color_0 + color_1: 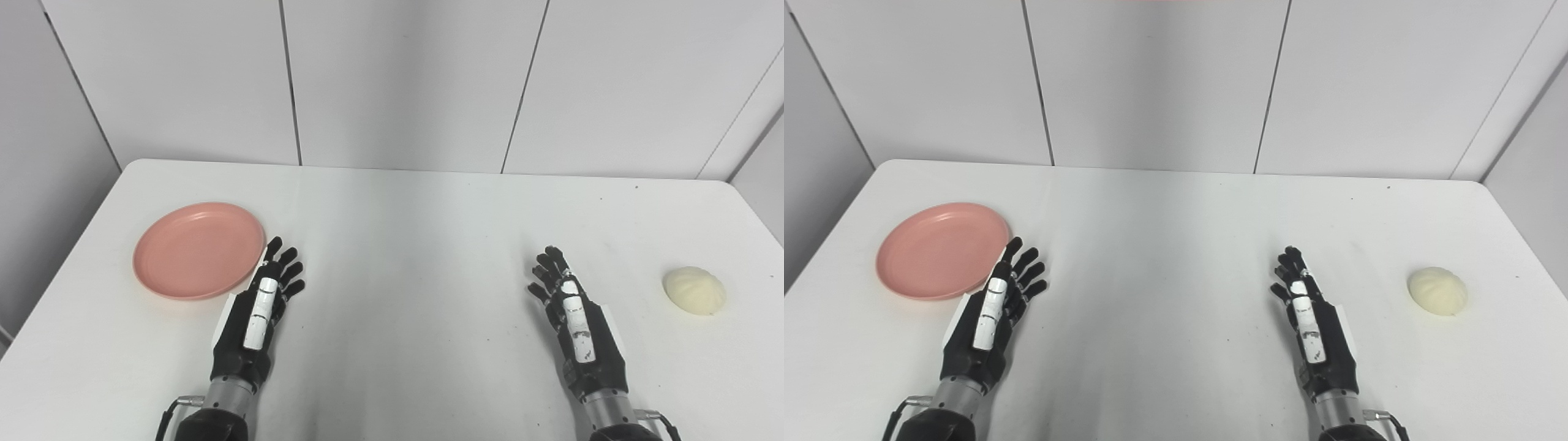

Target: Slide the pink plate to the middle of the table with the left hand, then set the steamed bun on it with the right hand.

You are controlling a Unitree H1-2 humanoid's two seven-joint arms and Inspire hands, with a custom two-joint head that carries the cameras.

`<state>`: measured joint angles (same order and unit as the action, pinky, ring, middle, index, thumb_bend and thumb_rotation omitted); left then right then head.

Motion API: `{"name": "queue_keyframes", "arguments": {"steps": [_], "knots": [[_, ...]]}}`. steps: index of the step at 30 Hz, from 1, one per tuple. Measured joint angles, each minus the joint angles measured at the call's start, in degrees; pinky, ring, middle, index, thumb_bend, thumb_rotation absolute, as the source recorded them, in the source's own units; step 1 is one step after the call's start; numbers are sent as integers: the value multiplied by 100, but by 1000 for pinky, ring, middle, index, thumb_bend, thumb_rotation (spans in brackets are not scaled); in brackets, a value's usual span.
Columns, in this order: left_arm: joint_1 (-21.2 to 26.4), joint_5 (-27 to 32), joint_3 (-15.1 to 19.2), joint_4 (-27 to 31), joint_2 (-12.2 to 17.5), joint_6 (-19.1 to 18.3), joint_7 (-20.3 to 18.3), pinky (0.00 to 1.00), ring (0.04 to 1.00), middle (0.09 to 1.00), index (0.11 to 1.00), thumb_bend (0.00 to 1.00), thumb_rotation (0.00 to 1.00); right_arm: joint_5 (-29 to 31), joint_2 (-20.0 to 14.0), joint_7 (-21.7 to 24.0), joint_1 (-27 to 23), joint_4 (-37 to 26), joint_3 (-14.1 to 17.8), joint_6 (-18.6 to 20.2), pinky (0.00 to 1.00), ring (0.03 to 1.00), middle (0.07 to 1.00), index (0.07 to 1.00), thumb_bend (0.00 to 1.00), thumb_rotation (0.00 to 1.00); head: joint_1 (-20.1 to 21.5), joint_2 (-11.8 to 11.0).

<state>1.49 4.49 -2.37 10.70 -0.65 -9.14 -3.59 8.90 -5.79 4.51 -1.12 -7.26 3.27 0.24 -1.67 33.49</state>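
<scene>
Pink plate sits far left on the bench, just beside the left robot hand. Both robot hands are released, empty. A glancing push could spin the plate instead of sliding it.

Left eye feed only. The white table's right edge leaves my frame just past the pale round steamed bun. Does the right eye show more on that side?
Observer: Slightly. The right eye view shows a wider strip of bare white table right of the pale round steamed bun. The edge leaves that frame too.
Operator: Is the left hand touching the round pink plate?
Observer: The left hand lies beside the near right rim of the round pink plate, fingertips close to it. I cannot tell whether they touch.
Operator: And the right hand?
Observer: The right hand is open with its fingers apart. Bare table separates it from the bun.
</scene>
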Motion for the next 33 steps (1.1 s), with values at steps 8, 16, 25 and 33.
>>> {"name": "queue_keyframes", "arguments": {"steps": [8, 16, 25, 33], "knots": [[6, -21, 9, -9, -2, 0, 2, 898, 929, 948, 982, 717, 914, 66, -2, 1, -1, 0, -2, 0, 919, 940, 936, 934, 805, 930, -9, -9], [5, -12, 10, -9, 0, 0, 1, 890, 930, 951, 987, 733, 911, 66, -3, -1, -1, 0, -9, 1, 924, 943, 940, 937, 804, 927, 0, 9], [5, -11, 10, -9, -1, 0, 1, 890, 929, 952, 982, 730, 913, 76, -4, -1, -1, -1, -11, 6, 917, 944, 940, 938, 800, 923, 0, 35], [6, -19, 4, -13, -13, 7, 11, 891, 924, 945, 978, 709, 918, 86, -12, 0, -1, -2, -11, 25, 915, 944, 942, 940, 828, 932, -149, -123]]}}
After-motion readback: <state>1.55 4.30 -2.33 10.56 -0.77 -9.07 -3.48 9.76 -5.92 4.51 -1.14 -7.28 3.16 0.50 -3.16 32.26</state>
